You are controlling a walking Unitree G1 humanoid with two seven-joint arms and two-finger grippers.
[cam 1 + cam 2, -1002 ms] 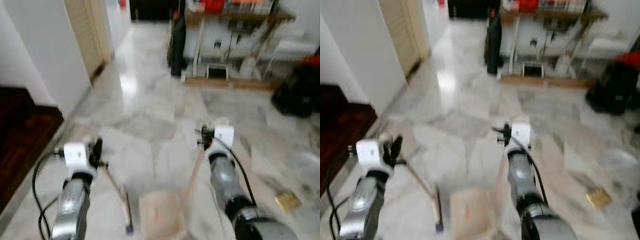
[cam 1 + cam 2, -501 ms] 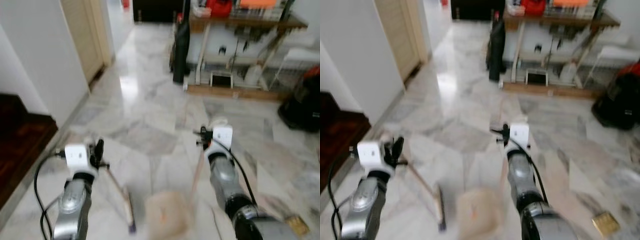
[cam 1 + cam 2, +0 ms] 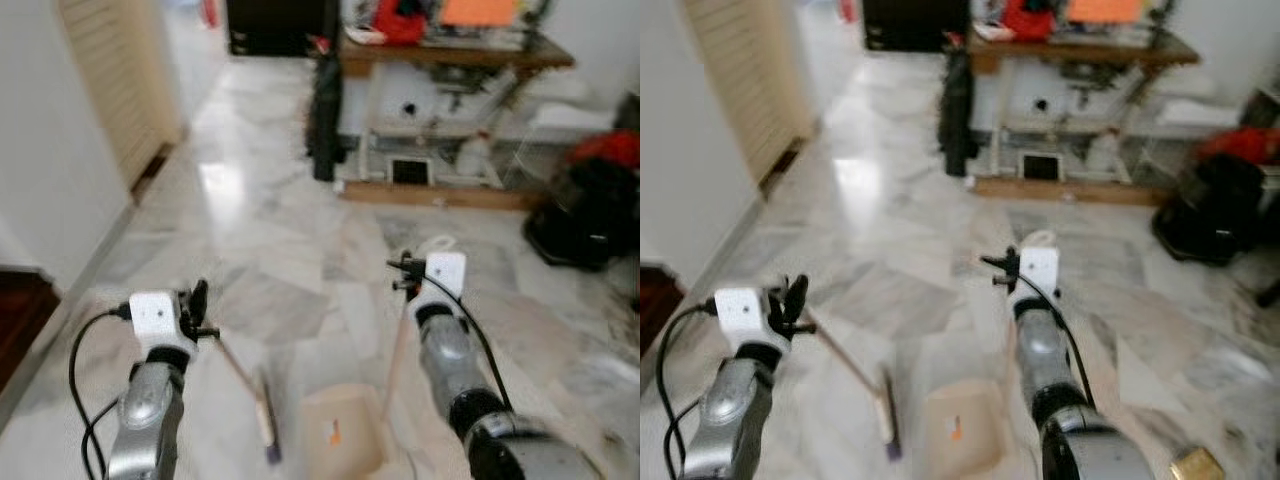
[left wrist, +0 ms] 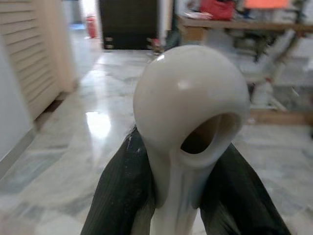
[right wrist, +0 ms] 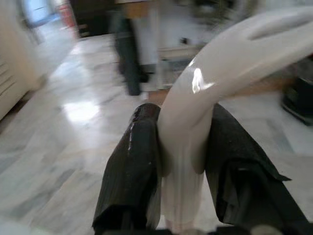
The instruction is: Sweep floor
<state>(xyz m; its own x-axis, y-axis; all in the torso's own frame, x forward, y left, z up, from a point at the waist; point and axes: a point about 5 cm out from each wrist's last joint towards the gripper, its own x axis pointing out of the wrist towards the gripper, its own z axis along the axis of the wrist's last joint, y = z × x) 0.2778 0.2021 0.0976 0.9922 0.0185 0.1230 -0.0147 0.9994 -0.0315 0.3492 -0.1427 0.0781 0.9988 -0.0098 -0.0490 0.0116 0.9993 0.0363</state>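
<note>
My left gripper (image 3: 198, 312) is shut on the cream handle of a small broom (image 3: 240, 375). The handle slants down to the brush head (image 3: 265, 425), low over the marble floor. In the left wrist view the handle's looped end (image 4: 190, 122) stands between the black fingers (image 4: 122, 196). My right gripper (image 3: 405, 278) is shut on the long handle (image 3: 395, 350) of a beige dustpan (image 3: 342, 440), which sits on the floor between my arms, just right of the brush head. In the right wrist view the curved cream grip (image 5: 195, 127) is clamped between the fingers (image 5: 132, 181).
A cluttered wooden table (image 3: 450, 50) stands at the back, with a tall dark bag (image 3: 322, 110) leaning beside it. A black bag (image 3: 580, 215) lies at the right. A white wall (image 3: 40, 180) and louvred door (image 3: 120, 80) line the left. A small yellow object (image 3: 1195, 465) lies on the floor front right.
The whole picture has shifted, so the camera has turned right and the left wall and dark floor have slid partly out of frame. Both arms hold the broom and dustpan as before.
</note>
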